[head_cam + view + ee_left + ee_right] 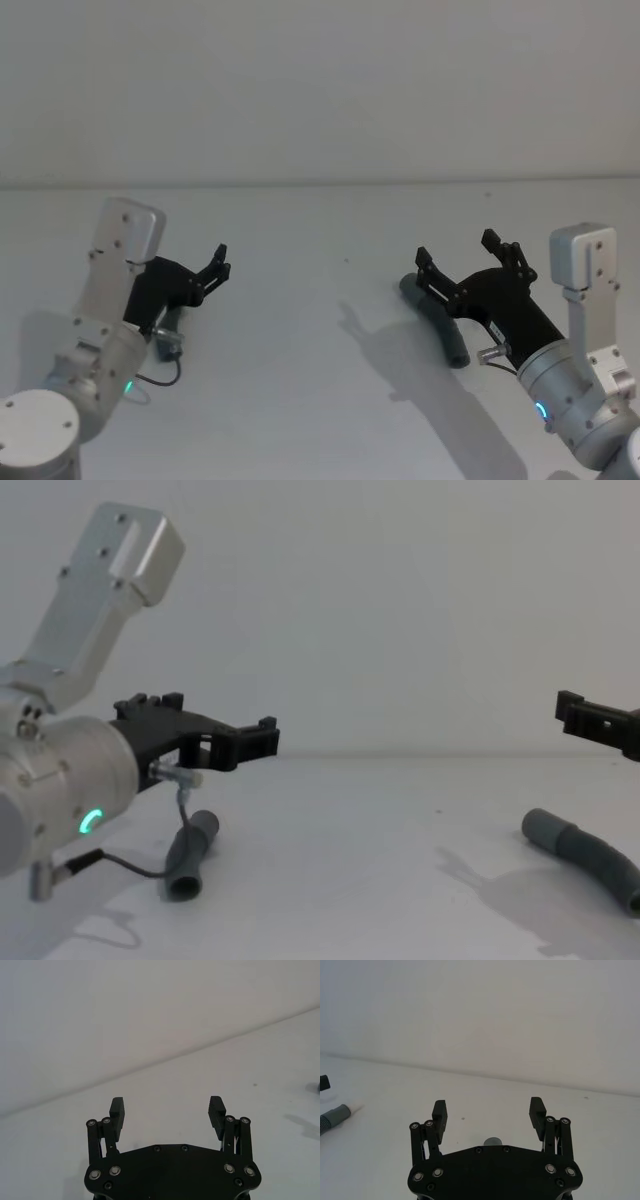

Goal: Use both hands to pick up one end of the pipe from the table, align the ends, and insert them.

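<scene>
While left claw [221, 260] and right claw [455, 246] gape empty, the short pipe [172, 320] and long pipe [436, 315] lie partly hidden.

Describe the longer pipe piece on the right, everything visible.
The longer pipe piece is a dark grey corrugated hose, flexible-looking and gently curved, with a smooth grey collar at the end nearer the table's middle. It lies flat on the pale table; nothing else touches it. The open right gripper hovers above it, apart.
</scene>
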